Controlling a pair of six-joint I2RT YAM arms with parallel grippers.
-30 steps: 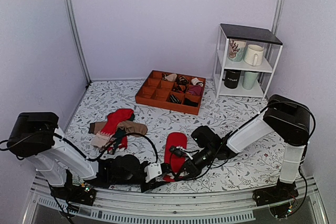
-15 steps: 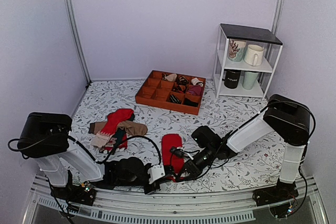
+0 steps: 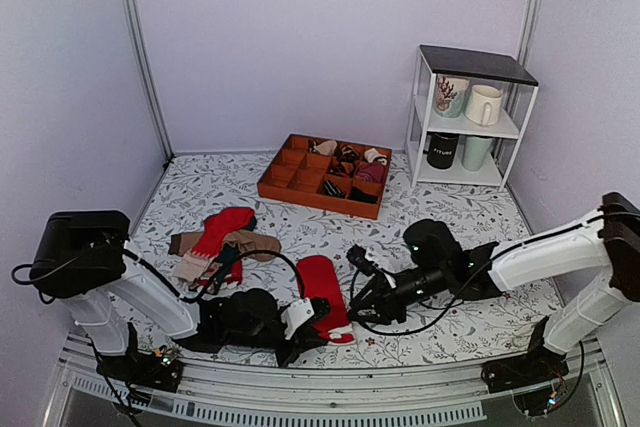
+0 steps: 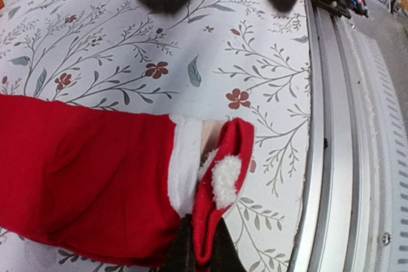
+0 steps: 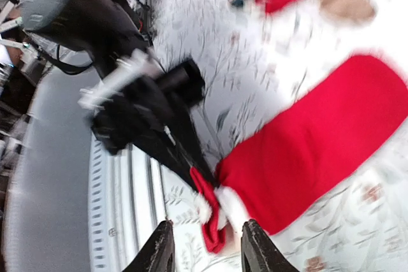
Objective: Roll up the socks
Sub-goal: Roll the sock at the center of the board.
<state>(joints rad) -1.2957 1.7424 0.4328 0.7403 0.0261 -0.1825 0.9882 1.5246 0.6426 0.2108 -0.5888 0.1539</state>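
The socks [image 3: 320, 287] lie flat on the flowered cloth near the front edge, bright red with a whitish cuff toward the rail. My left gripper [image 3: 321, 339] is shut on a folded-over flap of the red cuff [image 4: 220, 183], pinched between its dark fingertips [image 4: 180, 254] at the bottom of the left wrist view. My right gripper [image 3: 358, 299] stands open just right of the cuff, its fingers [image 5: 160, 250] apart with nothing between them. In the right wrist view, the red socks [image 5: 319, 144] lie ahead with the left gripper [image 5: 167, 138] on the cuff.
A heap of red, brown and beige socks [image 3: 224, 240] lies at the left. An orange compartment tray [image 3: 290, 179] with rolled bundles stands at the back. A white shelf [image 3: 470, 122] with mugs is at the back right. The metal front rail [image 4: 331, 157] runs close by the cuff.
My left gripper has shut on the cuff flap. My right gripper has let go, opened and drawn back to the right, its arm swinging low across the table.
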